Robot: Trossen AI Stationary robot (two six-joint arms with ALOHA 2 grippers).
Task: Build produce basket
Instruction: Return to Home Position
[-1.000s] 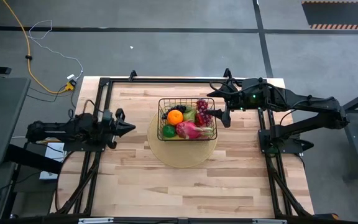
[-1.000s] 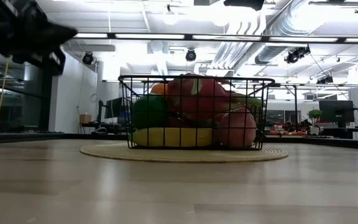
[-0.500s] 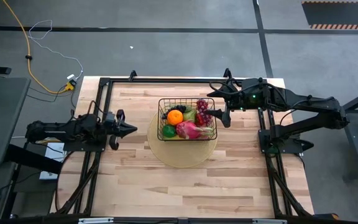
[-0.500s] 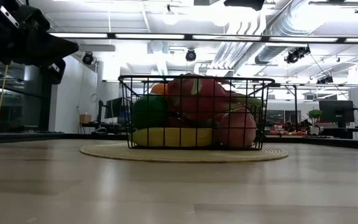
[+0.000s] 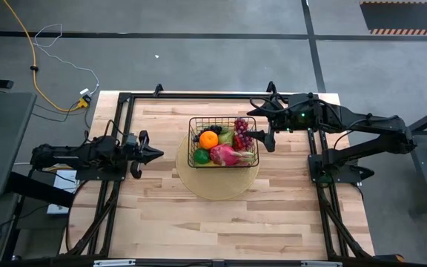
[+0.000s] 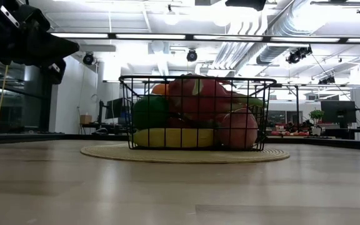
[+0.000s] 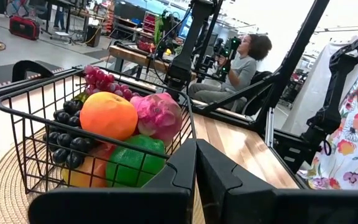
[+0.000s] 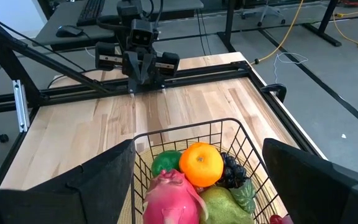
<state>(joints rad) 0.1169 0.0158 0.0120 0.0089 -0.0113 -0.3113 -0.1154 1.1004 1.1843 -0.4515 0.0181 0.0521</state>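
Observation:
The black wire basket [image 5: 223, 141] stands on a round woven mat [image 5: 217, 172] at the table's middle. It holds the produce: an orange [image 5: 209, 139], a green ball [image 5: 201, 156], a pink dragon fruit [image 5: 226, 154], dark and red grapes [image 5: 241, 130], a banana [image 6: 167, 137] and a peach [image 6: 239, 128]. My left gripper [image 5: 158, 153] is shut and empty, level, near the table's left edge, pointing at the basket. My right gripper [image 5: 262, 122] hangs open above the basket's right end, touching nothing.
Black frame rails [image 5: 121, 126] run along the table's left, far and right edges. Bare wood [image 5: 221, 222] lies between the mat and the near edge. A person [image 7: 238, 62] sits beyond the table in the left wrist view.
My left gripper has sunk a little and tipped to level, staying shut. The basket, the produce and my right arm have kept still.

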